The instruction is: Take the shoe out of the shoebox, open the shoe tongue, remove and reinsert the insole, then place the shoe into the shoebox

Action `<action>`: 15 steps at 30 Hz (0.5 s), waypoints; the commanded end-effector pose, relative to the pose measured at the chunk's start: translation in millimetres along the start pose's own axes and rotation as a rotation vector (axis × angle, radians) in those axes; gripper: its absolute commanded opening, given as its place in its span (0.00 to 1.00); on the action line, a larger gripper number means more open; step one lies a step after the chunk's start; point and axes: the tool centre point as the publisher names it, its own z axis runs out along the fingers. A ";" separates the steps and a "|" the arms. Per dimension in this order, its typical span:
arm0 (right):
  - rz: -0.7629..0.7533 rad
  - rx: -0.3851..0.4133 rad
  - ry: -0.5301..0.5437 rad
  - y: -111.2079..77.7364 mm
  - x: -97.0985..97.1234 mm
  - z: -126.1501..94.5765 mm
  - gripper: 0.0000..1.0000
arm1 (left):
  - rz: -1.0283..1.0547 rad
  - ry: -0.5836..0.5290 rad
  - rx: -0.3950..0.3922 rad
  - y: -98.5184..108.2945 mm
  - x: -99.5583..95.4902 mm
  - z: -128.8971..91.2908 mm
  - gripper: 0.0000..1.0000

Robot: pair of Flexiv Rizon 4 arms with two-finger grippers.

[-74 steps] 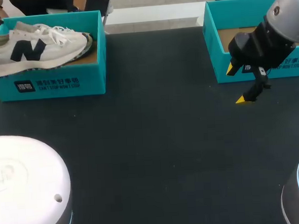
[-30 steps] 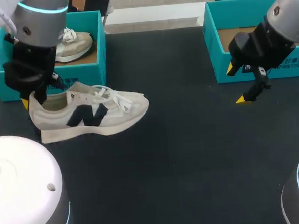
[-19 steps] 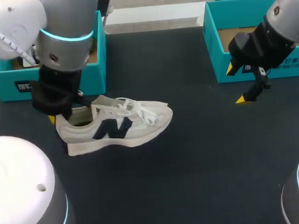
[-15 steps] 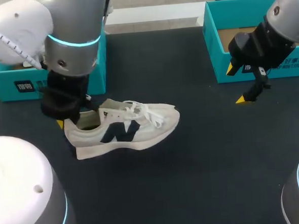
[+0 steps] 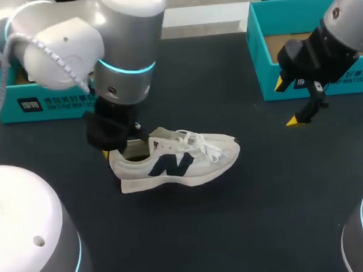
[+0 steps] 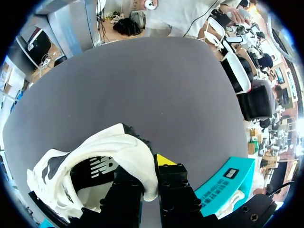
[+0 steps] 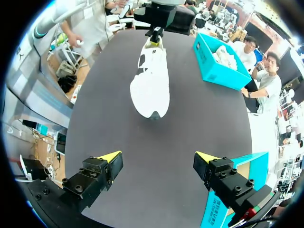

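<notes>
Shoe (image 5: 177, 164) from the head view: a low white sneaker with a dark side logo, white laces in a loose tangle and a pale chunky sole. It looks like soft mesh and suede-ish panels. It is held above the middle of the dark matte table (image 5: 236, 219), toe toward the right arm. The sole is well clear of the table. The left gripper (image 5: 124, 150) is at the heel, clamped on the collar. The teal cardboard shoebox (image 5: 50, 101) is behind it at the table's left, and a second teal box (image 5: 269, 63) is at the right. The right gripper (image 5: 288, 103) hangs in front of that box, fingers spread wide with nothing in them.

Left wrist view: the left gripper (image 6: 151, 178) has the padded white heel rim of the shoe (image 6: 95, 166) pinched between its black fingers. The dark insole with its printed logo is visible inside.

Right wrist view: the right gripper (image 7: 157, 159) is wide apart over bare table. The shoe (image 7: 152, 80) is well ahead, its rounded toe pointing back at it, with the shoebox (image 7: 218, 64) off beside it.
</notes>
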 end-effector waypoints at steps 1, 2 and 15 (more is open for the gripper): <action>0.000 0.001 0.001 0.2 -0.6 1.4 1.00 | 0.003 0.043 -0.002 15.1 -11.6 10.6 0.00; 0.000 0.001 0.001 0.2 -0.6 1.4 1.00 | 0.002 0.054 -0.006 18.2 -12.5 13.4 0.00; 0.000 0.001 0.001 0.2 -0.6 1.4 1.00 | 0.030 0.108 0.001 36.9 -27.8 56.0 0.00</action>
